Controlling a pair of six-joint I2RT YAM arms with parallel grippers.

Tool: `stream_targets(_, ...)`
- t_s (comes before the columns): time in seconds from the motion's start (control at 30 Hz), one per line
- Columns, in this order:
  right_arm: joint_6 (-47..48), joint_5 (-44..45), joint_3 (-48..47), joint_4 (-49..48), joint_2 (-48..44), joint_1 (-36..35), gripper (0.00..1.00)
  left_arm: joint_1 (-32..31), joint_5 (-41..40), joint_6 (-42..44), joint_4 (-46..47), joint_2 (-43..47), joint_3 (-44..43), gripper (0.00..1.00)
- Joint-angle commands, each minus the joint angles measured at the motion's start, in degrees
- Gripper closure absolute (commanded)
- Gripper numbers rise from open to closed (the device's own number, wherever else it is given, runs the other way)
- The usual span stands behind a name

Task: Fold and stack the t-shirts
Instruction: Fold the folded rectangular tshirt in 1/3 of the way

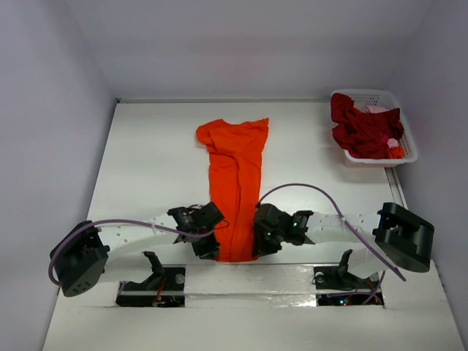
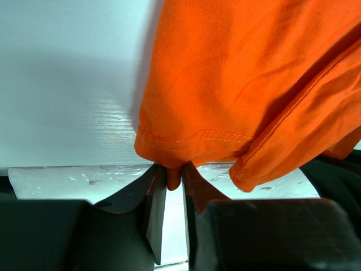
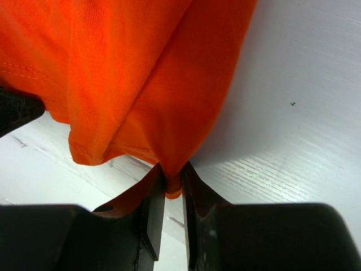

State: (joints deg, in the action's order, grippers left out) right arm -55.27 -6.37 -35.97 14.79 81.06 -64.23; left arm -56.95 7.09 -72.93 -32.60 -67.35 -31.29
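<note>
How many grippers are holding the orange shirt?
2. The left gripper pinches the orange shirt at its near left corner; the right gripper pinches its near right corner.

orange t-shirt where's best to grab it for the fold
Probably its two near hem corners, from the near edge: the orange t-shirt lies long and narrow, running away from the arms, and the left gripper and right gripper pinch it there.

no readable text, label, brand, number or sign anywhere in view
</note>
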Motion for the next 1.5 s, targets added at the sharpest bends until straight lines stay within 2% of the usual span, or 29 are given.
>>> stream_targets(0.0,0.5,1.3,-2.0,0.5,0.2,-0.4,0.77,-0.3,-0.3,0.1,-1.2,-0.7,-1.2,0.87)
stream_targets(0.17,0.2,1.4,-1.6,0.4,-0.4,-0.4,0.77,-0.3,-0.2,0.2,-1.0,-0.9,-1.1,0.91)
stream_targets(0.3,0.2,1.4,-1.6,0.4,-0.5,-0.4,0.78,-0.3,-0.2,0.1,-1.1,-0.9,-1.1,1.0)
stream_targets(0.43,0.2,1.7,-1.8,1.0,-0.6,-0.4,1.0,-0.3,-0.2,-0.3,-1.2,-0.5,-1.0,1.0)
stream_targets(0.73,0.6,3.6,-3.2,3.5,-2.3,-0.4,1.0,-0.3,-1.3,-0.7,-3.7,1.0,-3.2,1.0)
stream_targets(1.03,1.5,5.4,-6.4,7.2,-4.0,0.2,1.0,-0.3,-4.8,0.7,-7.5,-0.1,-9.6,1.0)
stream_targets(1.23,2.4,6.0,-8.0,9.1,-4.8,1.5,1.0,1.5,-4.9,2.4,-7.6,-0.6,-10.0,1.0)
stream_targets(1.47,4.2,6.0,-10.2,11.6,-6.7,6.0,1.0,6.8,-6.6,6.6,-10.3,-0.5,-12.9,1.0)
